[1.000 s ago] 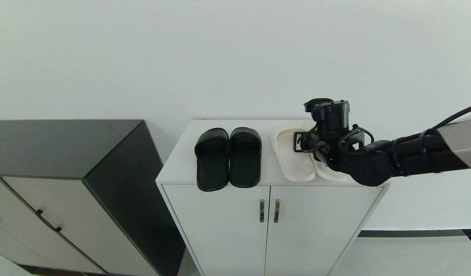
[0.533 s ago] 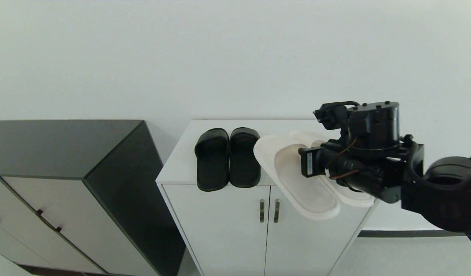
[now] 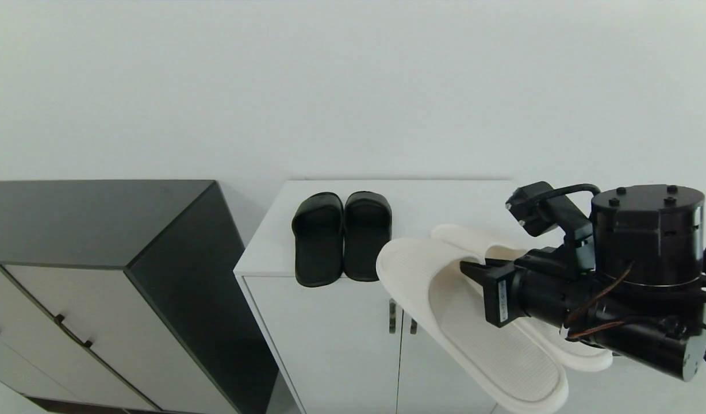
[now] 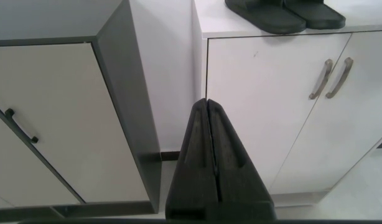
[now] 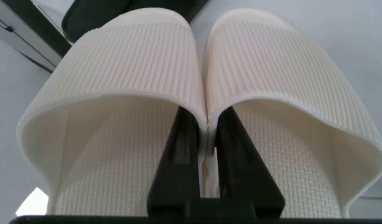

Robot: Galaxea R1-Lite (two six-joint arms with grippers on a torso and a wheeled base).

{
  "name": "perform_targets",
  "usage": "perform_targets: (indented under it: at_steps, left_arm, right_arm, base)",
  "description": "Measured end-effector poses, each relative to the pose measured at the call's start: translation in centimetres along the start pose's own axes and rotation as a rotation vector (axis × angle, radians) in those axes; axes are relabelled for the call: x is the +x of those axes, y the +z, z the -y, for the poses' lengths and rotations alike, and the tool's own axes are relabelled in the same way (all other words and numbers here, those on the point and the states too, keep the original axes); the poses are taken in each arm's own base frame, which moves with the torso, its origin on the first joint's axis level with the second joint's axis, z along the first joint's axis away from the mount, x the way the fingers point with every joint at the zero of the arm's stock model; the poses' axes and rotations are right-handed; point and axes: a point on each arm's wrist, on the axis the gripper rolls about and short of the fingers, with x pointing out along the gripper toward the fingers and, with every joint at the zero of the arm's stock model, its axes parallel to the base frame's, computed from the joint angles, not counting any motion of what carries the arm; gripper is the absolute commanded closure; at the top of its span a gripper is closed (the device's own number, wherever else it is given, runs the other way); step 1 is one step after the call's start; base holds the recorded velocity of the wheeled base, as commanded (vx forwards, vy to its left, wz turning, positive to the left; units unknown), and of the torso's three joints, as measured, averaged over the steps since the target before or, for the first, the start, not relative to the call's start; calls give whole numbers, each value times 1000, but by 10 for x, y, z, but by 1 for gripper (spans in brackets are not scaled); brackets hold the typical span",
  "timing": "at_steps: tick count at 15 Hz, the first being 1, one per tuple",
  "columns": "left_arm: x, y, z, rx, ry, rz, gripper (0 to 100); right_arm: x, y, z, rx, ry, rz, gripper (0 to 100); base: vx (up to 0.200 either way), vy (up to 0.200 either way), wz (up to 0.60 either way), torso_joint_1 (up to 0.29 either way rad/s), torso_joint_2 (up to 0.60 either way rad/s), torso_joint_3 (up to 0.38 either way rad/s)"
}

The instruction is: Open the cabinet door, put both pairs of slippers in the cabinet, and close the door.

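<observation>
The right tool (image 3: 472, 267) hangs in the air in front of the white cabinet (image 3: 330, 345), off its top and before its right door (image 3: 439, 379). It is pinching the white slippers (image 3: 474, 330). In the right wrist view, one finger (image 5: 177, 155) sits under each strap, and the two adjoining strap edges are squeezed between the fingers. The pair hangs side by side from the right tool (image 5: 205, 124), tilted, with one end low and close to the camera and the other end up towards the cabinet's front edge. The slippers cover part of the two door handles (image 3: 391, 315).

The left tool (image 4: 206, 109) is held low with its fingers pressed together and nothing between them. It faces the fronts of the white cabinet (image 4: 265, 112) and of the dark cabinet (image 4: 48, 124) beside it.

Both doors of the white cabinet are shut, with their handles meeting at the middle seam.

On the cabinet top (image 3: 439, 201), the black slippers (image 3: 341, 236) lie side by side and touching, left of the middle. Their near ends reach the front edge and slightly overhang it.

The dark cabinet (image 3: 100, 218) stands just beside the white one on its left, and both back onto a plain pale wall (image 3: 353, 86).
</observation>
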Motion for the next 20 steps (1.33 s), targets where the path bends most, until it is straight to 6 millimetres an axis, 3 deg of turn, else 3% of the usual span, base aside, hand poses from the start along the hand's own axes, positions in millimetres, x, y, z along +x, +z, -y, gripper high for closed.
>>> perform_targets:
  at_steps: [6,20]
  left_arm:
    - [0,0,0,0,0,0,100]
    - [0,0,0,0,0,0,100]
  right_arm:
    - [-8,-4,1,-45,15,-1,100]
    - [-8,-5,1,-46,16,-6,100]
  base:
    - [-200,0,0,-1,2,2]
    - [0,0,0,0,0,0]
